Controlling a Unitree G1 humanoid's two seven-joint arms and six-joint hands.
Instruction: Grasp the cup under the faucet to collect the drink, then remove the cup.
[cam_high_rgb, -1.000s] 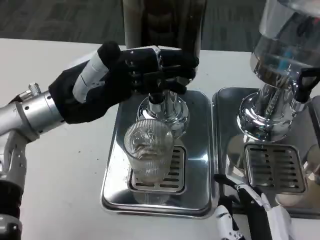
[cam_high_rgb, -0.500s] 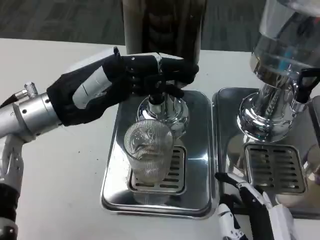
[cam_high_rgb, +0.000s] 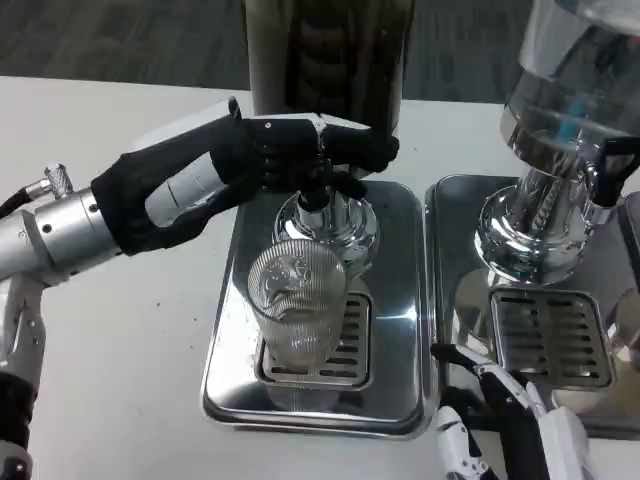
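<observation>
A clear ribbed cup (cam_high_rgb: 296, 302) stands upright on the drip grate of a steel tray (cam_high_rgb: 232, 330), below the faucet (cam_high_rgb: 322, 195) of a dark drink dispenser (cam_high_rgb: 325, 60). My left hand (cam_high_rgb: 250, 160), black-gloved, reaches in from the left above the cup, its fingers wrapped on the faucet lever. The cup looks empty; no stream is visible. My right hand (cam_high_rgb: 505, 425) lies low at the bottom right, near the tray's front corner, fingers apart and holding nothing.
A second dispenser (cam_high_rgb: 575, 110) with a clear tank stands on its own steel tray (cam_high_rgb: 545, 340) at the right. White table surface lies to the left of the trays.
My left hand has turned a little but stayed at the faucet lever. The right hand has stayed in place. The cup has not moved.
</observation>
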